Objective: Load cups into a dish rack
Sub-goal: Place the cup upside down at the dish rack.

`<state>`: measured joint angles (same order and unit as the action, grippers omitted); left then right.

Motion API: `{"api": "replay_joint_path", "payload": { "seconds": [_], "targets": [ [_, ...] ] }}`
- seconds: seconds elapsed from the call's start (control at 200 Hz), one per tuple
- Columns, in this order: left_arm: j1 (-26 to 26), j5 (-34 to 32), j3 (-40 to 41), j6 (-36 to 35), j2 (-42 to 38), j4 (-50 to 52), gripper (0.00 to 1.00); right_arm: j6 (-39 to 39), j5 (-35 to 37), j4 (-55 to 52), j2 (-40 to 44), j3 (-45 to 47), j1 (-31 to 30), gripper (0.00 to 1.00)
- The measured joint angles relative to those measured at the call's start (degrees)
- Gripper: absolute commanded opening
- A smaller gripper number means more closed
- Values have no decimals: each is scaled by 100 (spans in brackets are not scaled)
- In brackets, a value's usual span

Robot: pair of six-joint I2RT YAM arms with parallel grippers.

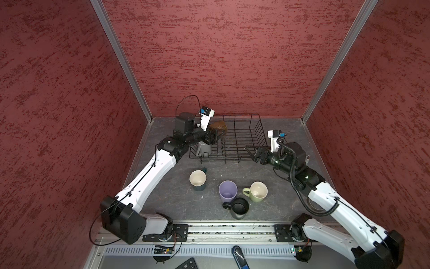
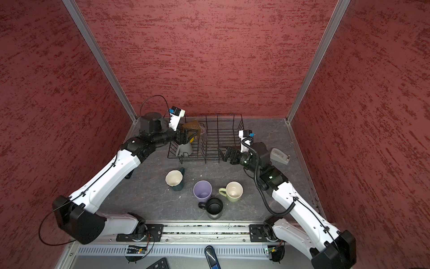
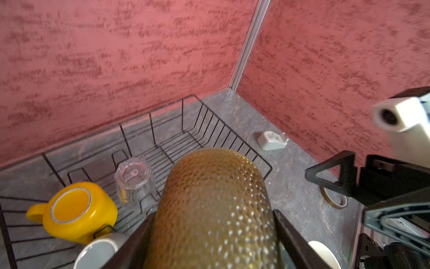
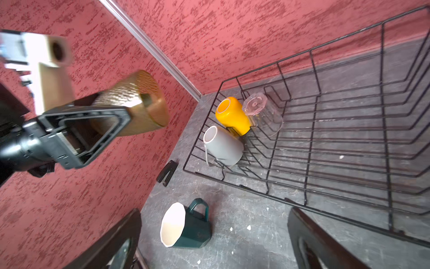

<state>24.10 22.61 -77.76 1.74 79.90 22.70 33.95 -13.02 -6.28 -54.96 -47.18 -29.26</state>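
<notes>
My left gripper (image 1: 220,135) (image 3: 214,221) is shut on the amber-olive glass (image 1: 218,125) (image 4: 139,104), holding it tilted above the left end of the black wire dish rack (image 1: 239,142) (image 4: 337,144). In that end of the rack sit a yellow mug (image 3: 76,212), a clear glass (image 3: 135,179) and a grey mug (image 1: 204,148) (image 4: 223,146). My right gripper (image 1: 249,151) (image 4: 214,233) hangs open and empty at the rack's front right corner. On the table in front stand a teal mug (image 1: 198,180), a lilac tumbler (image 1: 228,192), a pale green mug (image 1: 257,191) and a black mug (image 1: 239,207).
A grey tape dispenser (image 2: 279,156) sits right of the rack behind my right arm, with a tape ring (image 3: 334,200) on the table nearby. A small black clip (image 4: 166,173) lies left of the rack. Red walls close in on three sides.
</notes>
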Motion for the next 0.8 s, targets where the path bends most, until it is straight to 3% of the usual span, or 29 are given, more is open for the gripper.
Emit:
{"api": "replay_joint_path", "payload": {
  "seconds": [0.336,0.796],
  "targets": [
    [24,-391,-1698,238,1589,1884,0,-188,229,-103,76,103,2,99],
    [262,-1095,-3689,184,3357,3659,0,-249,234,-131,90,267,9,99]
  ]
}}
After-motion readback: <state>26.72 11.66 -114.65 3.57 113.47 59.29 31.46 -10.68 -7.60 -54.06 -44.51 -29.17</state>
